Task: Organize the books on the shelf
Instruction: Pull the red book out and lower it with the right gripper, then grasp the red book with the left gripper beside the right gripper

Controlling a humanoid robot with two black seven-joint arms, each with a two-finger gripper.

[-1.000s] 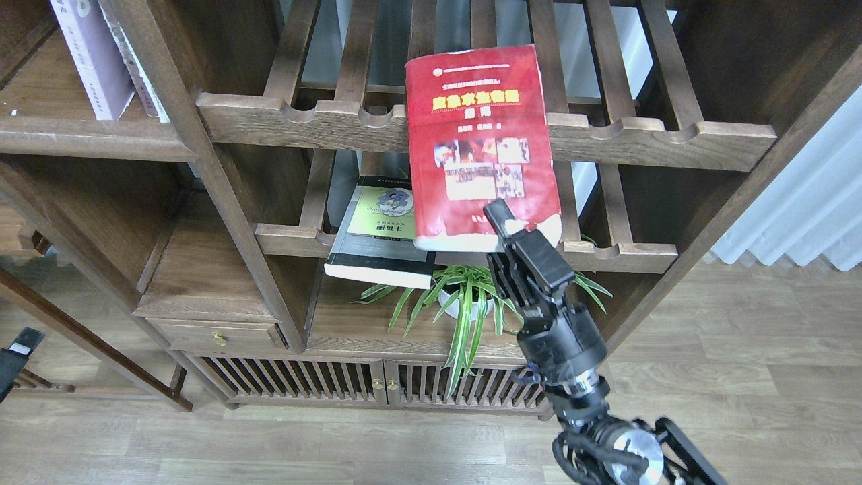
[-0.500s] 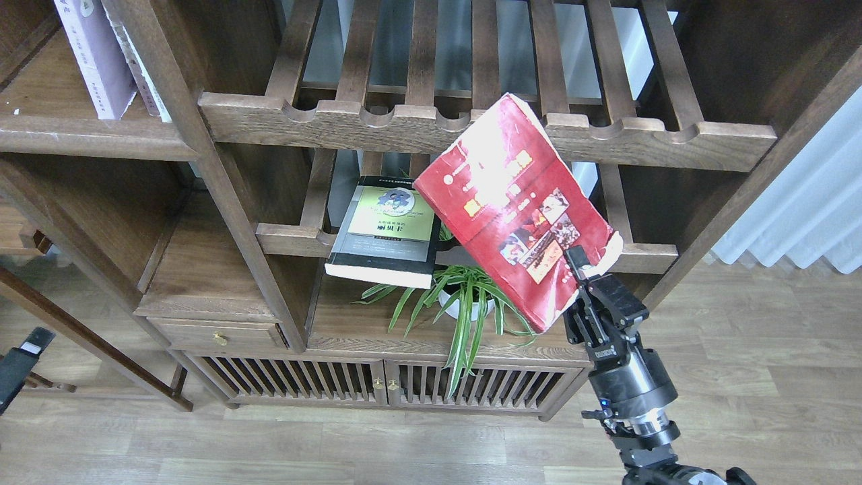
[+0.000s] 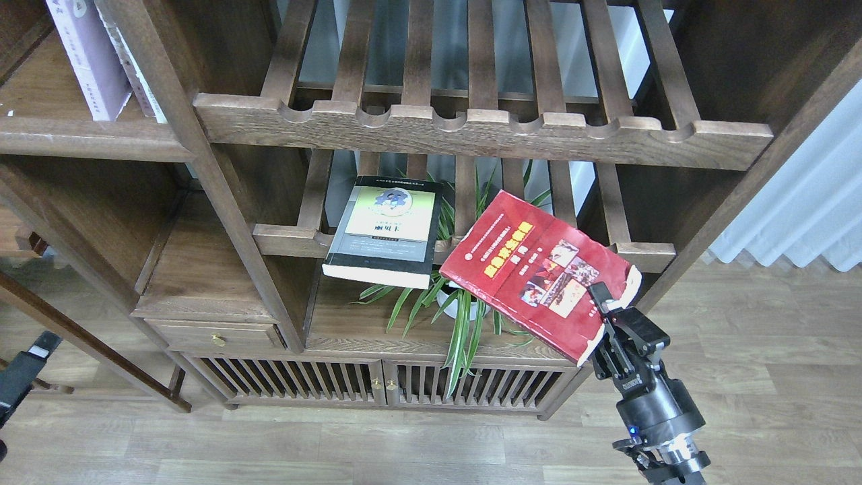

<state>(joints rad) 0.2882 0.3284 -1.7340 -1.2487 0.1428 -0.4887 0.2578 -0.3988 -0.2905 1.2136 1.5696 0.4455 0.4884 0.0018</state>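
Note:
My right gripper [image 3: 603, 313] is shut on the lower right corner of the thick red book [image 3: 532, 269]. The book hangs tilted in the air in front of the lower slatted rack, cover up. The black-grey book with the yellow-green panel [image 3: 385, 230] lies flat on the lower slatted rack, overhanging its front rail. The pale lavender-white book [image 3: 87, 57] stands upright on the dark-brown shelf board [image 3: 87, 138] at the upper left. Only a dark part of my left arm [image 3: 23, 374] shows at the bottom left edge; its fingers cannot be told apart.
An upper slatted rack [image 3: 471, 128] with a scalloped front rail spans the middle. A potted spider plant [image 3: 465, 303] stands under the red book. A drawer [image 3: 215, 333] and slatted cabinet doors [image 3: 377, 384] sit below. More books [image 3: 138, 74] lean beside the lavender one.
My right gripper has swung down and to the right with the red book, which came away from the upper rack and tilted flatter. The black-grey book has not moved.

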